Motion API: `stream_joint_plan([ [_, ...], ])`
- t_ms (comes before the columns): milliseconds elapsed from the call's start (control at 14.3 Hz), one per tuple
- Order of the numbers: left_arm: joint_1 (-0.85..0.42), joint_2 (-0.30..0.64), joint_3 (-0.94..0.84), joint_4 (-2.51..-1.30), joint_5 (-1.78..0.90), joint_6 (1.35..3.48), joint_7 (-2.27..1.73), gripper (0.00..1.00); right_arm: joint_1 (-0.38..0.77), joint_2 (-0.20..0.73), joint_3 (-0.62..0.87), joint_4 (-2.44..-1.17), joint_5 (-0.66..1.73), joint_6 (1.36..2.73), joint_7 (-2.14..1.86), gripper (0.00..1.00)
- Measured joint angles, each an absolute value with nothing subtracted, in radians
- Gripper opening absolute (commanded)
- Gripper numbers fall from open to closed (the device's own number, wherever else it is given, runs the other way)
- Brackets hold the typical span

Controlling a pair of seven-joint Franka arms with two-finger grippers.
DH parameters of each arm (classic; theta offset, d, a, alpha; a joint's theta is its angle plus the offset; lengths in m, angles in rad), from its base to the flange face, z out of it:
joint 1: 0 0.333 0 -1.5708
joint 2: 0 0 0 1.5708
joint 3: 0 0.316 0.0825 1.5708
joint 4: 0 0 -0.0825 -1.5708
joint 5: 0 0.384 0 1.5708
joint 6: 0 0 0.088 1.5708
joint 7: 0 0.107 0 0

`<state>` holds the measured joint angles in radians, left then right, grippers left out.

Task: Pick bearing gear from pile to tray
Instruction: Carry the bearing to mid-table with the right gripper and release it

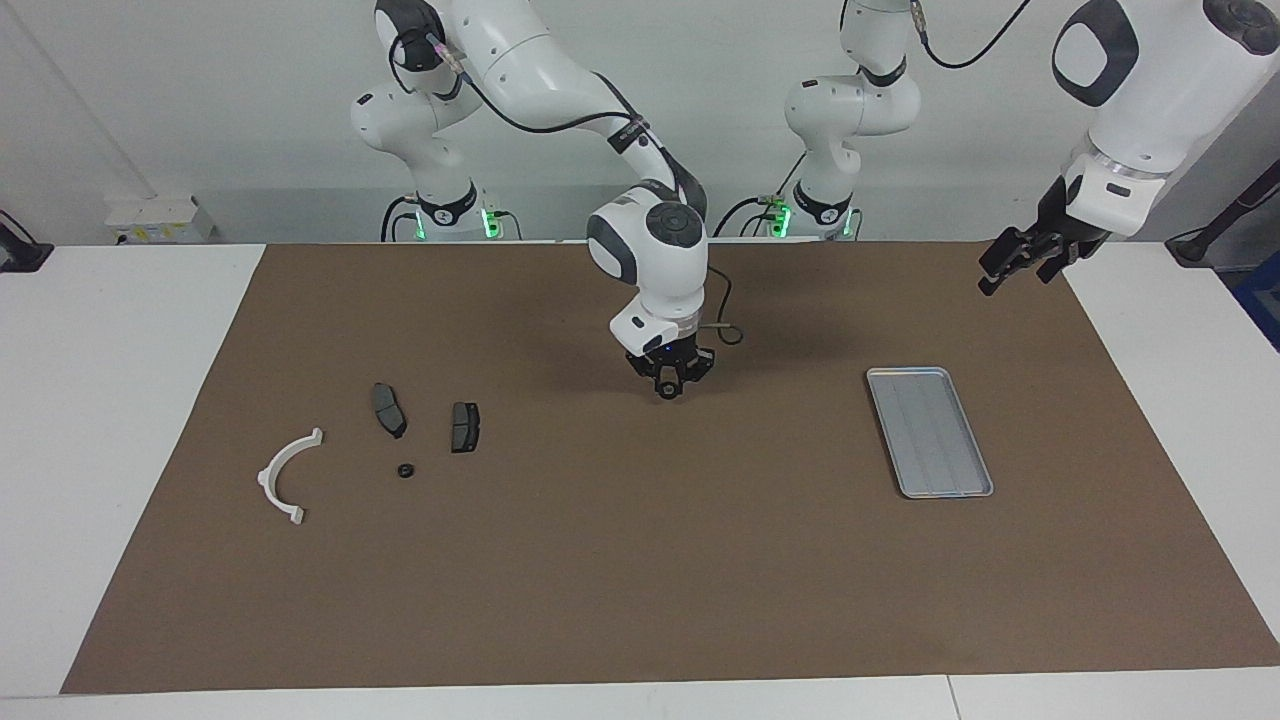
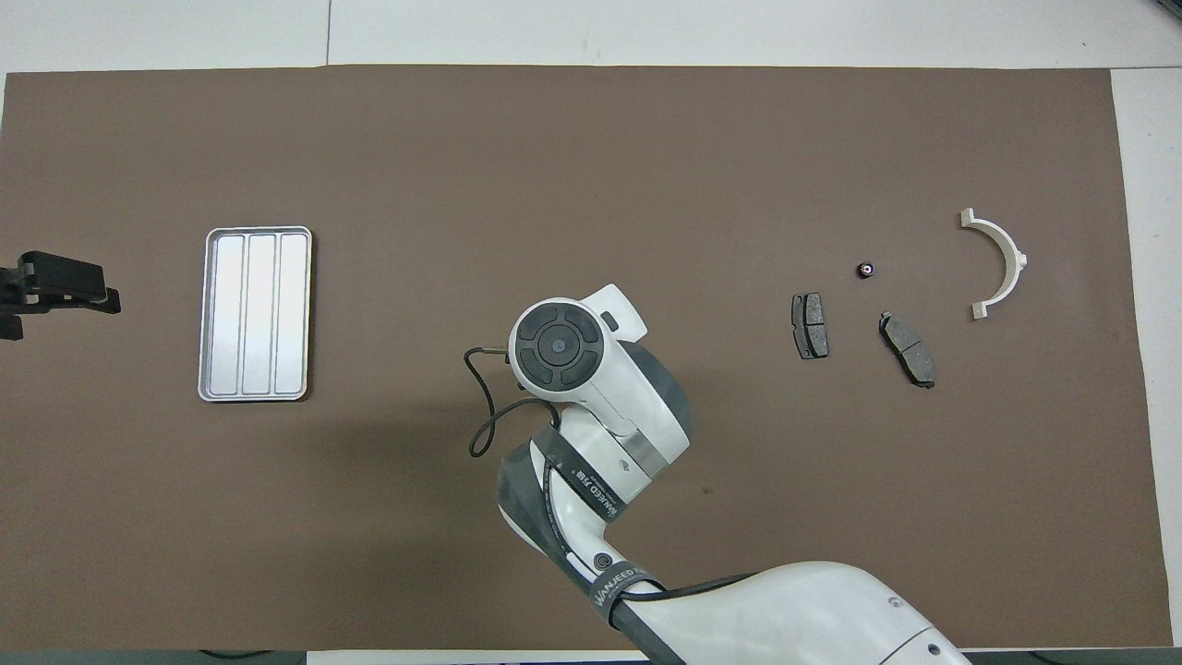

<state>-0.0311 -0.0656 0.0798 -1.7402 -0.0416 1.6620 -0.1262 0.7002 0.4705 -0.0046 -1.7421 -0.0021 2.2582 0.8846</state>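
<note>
Black right jaws (image 1: 669, 392) gripping small gear over mat, left jaws (image 1: 1018, 262) wide.

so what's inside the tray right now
Nothing: the tray shows only its bare ribbed floor in the overhead view, and none of it is covered. A small black gear lies in the pile on the mat.

Glossy white arms with dark grey joint caps; black cables; black pincer tips; green-lit bases.
</note>
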Motion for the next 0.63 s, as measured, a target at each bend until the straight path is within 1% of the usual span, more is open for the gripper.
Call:
stream_joint_plan([
  [281,-0.031,-0.069,0.078,-1.752,-0.042,1.674,-0.131,1.0,0.7,0.48,-0.005,-1.773,-0.002,2.319,0.882,0.14],
  [351,-0.031,-0.069,0.078,-1.753,-0.042,1.674,-0.133,1.0,0.7,0.483,-0.005,-1.782,-0.002,2.329,0.882,0.27],
  [421,-0.031,-0.07,0.078,-1.754,-0.042,1.674,-0.135,1.0,0.7,0.485,-0.005,-1.786,-0.002,2.334,0.882,0.59],
  [491,-0.032,-0.07,0.078,-1.754,-0.042,1.674,-0.135,1.0,0.7,0.484,-0.005,-1.786,-0.002,2.334,0.882,0.77],
  [561,-0.032,-0.07,0.077,-1.755,-0.042,1.674,-0.136,1.0,0.7,0.484,-0.005,-1.787,-0.002,2.334,0.882,0.93],
  [631,-0.034,-0.07,0.076,-1.755,-0.042,1.674,-0.136,1.0,0.7,0.485,-0.006,-1.787,-0.002,2.334,0.882,0.98],
])
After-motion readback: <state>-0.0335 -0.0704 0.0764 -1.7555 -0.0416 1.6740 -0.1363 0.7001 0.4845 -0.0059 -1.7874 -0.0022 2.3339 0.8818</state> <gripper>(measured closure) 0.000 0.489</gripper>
